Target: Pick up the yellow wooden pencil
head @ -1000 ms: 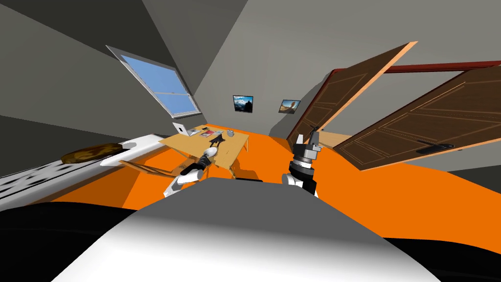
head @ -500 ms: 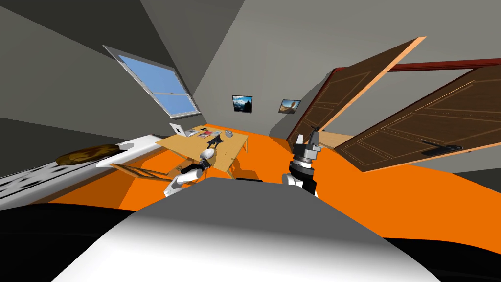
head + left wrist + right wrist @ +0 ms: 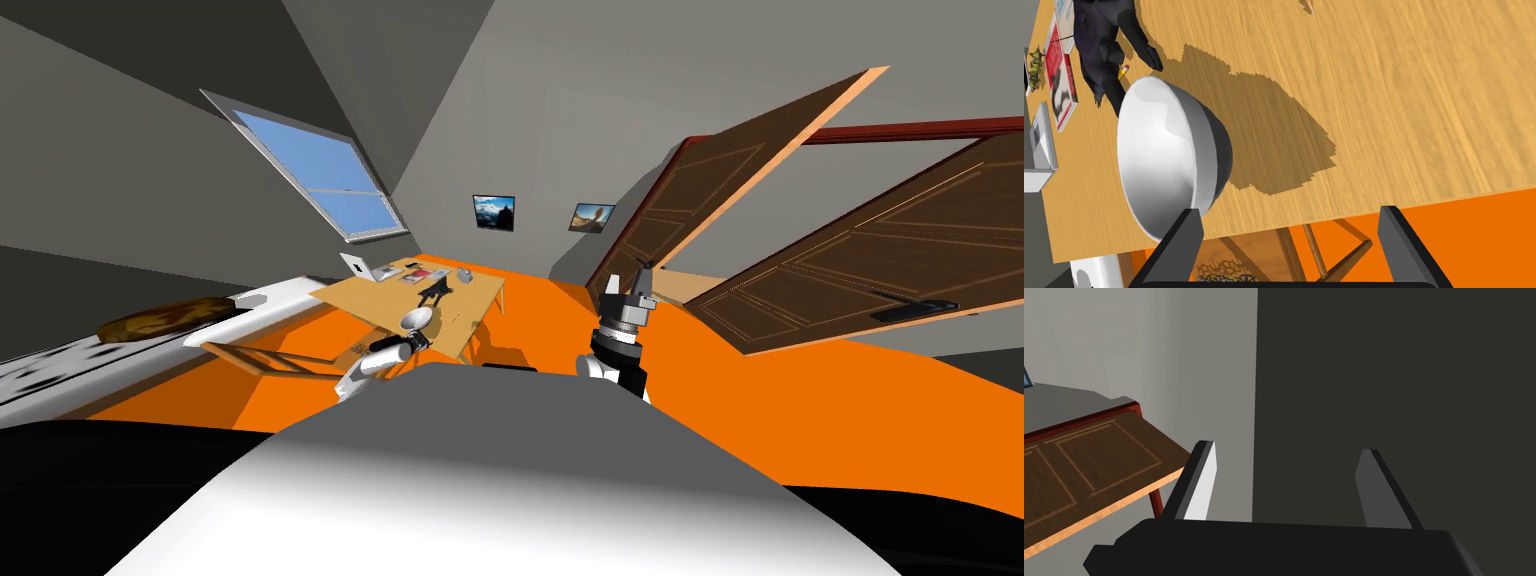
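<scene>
Our left gripper (image 3: pixel 1290 212) hangs with its fingers spread wide over the near edge of the table (image 3: pixel 1404 100), a white bowl (image 3: pixel 1169 155) just beside one finger. Our right gripper (image 3: pixel 1284 483), equally spread, is raised well apart near a door (image 3: pixel 1084 458). Past the bowl, the pencil (image 3: pixel 1123 71) shows a short yellow end against a dark figure (image 3: pixel 1099 40) that hides the rest. We judge it light, stiff and apt to roll, so we'd pinch squarely across the shaft.

Bright even light w/ jagged shadow (image 3: pixel 1264 135) on desk (image 3: pixel 1424 100); edge distortion.
</scene>
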`<state>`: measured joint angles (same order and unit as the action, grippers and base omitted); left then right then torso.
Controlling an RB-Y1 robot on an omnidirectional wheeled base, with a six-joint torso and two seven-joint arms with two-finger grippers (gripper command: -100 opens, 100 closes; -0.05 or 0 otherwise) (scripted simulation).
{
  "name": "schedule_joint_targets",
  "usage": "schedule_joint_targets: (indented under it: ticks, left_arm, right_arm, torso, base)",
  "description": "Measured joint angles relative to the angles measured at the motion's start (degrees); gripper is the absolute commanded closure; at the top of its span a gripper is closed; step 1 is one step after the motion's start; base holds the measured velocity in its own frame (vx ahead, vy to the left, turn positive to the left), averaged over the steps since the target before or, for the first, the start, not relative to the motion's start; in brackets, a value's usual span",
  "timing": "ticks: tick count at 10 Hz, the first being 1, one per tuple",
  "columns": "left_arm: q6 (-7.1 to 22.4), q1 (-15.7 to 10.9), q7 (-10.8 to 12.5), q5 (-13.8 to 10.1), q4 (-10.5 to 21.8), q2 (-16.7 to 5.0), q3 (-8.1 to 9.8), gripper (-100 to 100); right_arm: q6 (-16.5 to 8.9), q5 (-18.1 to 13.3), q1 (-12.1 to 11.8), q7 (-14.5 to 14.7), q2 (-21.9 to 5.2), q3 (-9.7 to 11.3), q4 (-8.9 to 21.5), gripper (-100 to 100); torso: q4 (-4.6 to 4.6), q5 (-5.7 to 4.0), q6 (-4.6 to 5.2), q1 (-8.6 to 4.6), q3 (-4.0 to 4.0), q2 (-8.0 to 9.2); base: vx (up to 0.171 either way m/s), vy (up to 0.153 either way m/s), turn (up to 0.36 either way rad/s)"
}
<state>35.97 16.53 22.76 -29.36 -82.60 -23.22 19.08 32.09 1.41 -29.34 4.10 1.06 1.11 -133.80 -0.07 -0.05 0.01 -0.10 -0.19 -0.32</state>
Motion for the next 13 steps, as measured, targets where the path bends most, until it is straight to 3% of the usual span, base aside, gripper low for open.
schedule_joint_targets:
  ticks: [5,13]
  left_arm:
    - [6.34,-3.43,3.42,-2.34,6.41,-1.98,0.34,-100]
    - [16.94,-10.68,10.56,-6.52,20.29,-6.32,-0.36,-100]
  right_arm:
    - [0.00,0.00,0.00,0.00,0.00,0.00,0.00,0]
    - [0.00,0.00,-0.01,0.00,-0.01,0.00,0.00,0]
  torso:
    - [-0.01,0.01,-0.01,0.06,-0.02,-0.02]
    - [-0.05,0.03,0.00,0.14,-0.11,-0.19]
  base:
    - [0.092,-0.029,-0.006]
    - [0.131,-0.018,-0.013]
